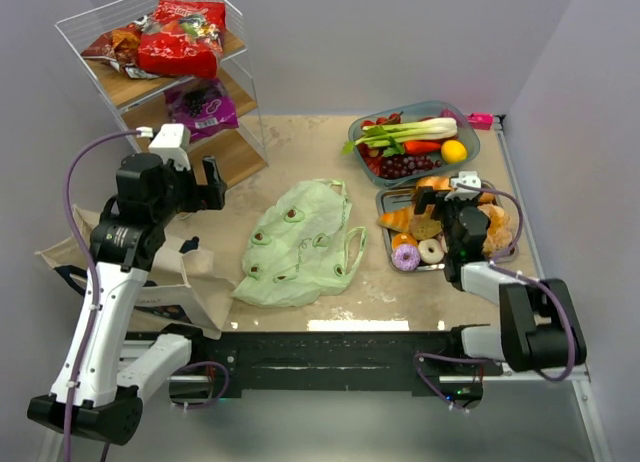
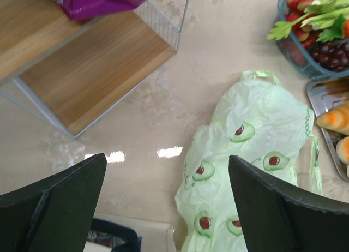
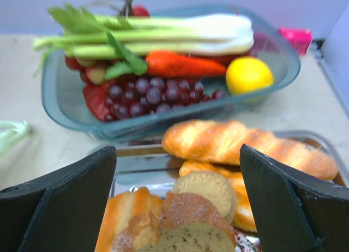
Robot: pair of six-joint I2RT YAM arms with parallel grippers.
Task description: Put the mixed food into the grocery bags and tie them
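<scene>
Glossy beige table [image 1: 300,142] between pale grey walls [image 1: 350,42]. At centre, thin pale-green avocado-print bag [image 1: 300,244], crumpled flat; beige tote [image 1: 195,280] slumped at left edge (snack packets [image 1: 180,37] on wire shelf [image 1: 230,157]). Spread wide and empty: left gripper [image 2: 167,156], right gripper [image 3: 177,148].

Thin plastic bag [image 1: 300,244], glossy snack packets [image 1: 182,40], wood shelves [image 1: 236,148], metal tray [image 3: 136,167]

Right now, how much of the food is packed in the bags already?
None yet. Nothing looks done: the green bag and beige tote lie flat, untied. In hand: the left pincer and right pincer are open, empty, the right over the bread tray. Left: snack packets on the shelf, fruit in the bowl, baked goods, then tying.
</scene>
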